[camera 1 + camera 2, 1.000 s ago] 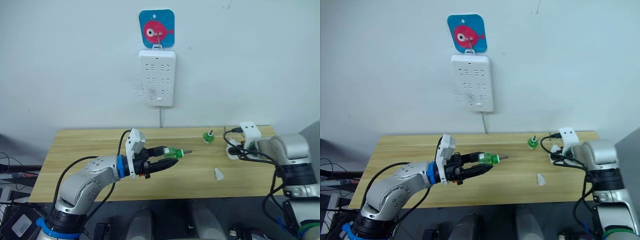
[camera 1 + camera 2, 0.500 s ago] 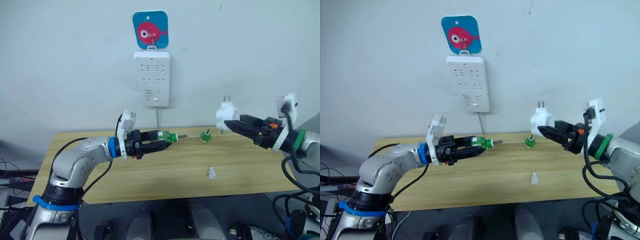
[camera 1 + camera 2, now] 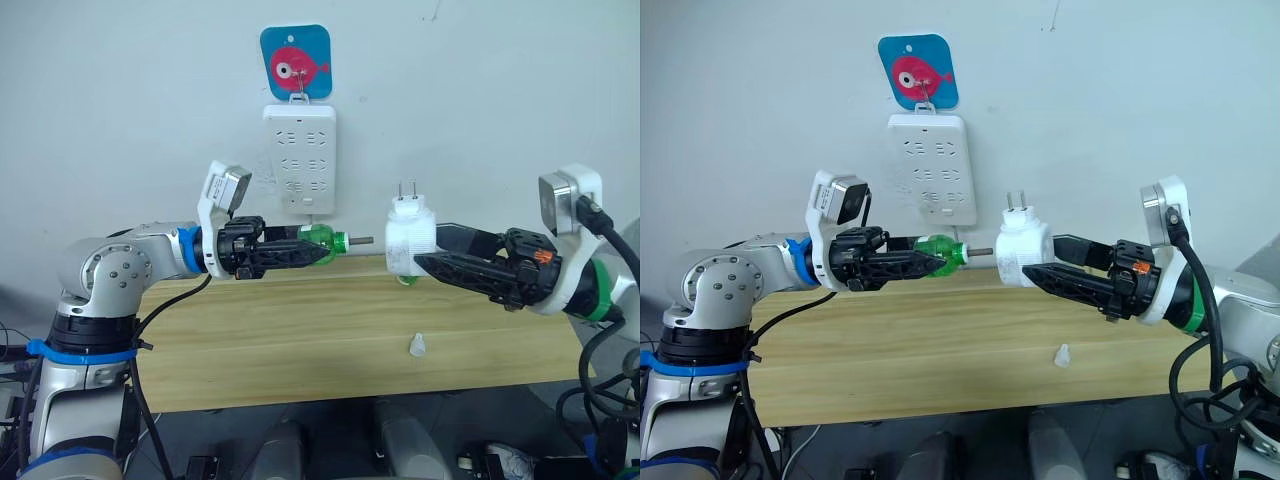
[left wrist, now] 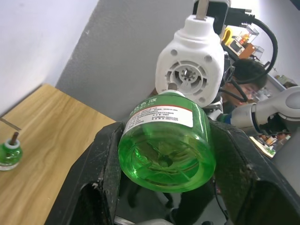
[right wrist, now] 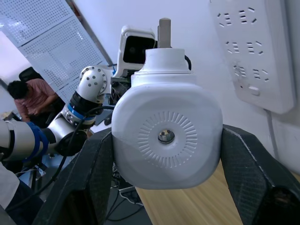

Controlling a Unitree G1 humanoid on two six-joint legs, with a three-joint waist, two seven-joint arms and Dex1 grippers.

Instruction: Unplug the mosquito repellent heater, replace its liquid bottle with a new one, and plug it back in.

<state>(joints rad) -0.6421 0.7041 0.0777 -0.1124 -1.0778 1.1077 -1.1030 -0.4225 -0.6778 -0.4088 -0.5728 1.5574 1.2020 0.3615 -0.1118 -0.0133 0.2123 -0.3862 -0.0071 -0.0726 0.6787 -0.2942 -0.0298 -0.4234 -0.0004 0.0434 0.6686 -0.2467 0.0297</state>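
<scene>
Wooden table (image 3: 270, 350), white wall (image 3: 120, 100)

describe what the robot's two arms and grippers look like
Both arms are silver-grey metal with loose black cables. The left gripper has black fingers, a blue wrist ring and a white camera block. The right gripper has black fingers, orange details, a green wrist ring and a white camera block.

Green liquid bottle (image 4: 166, 140) has a white label w/ red stripe and small print, too small to read. No other text legible anywhere.
</scene>
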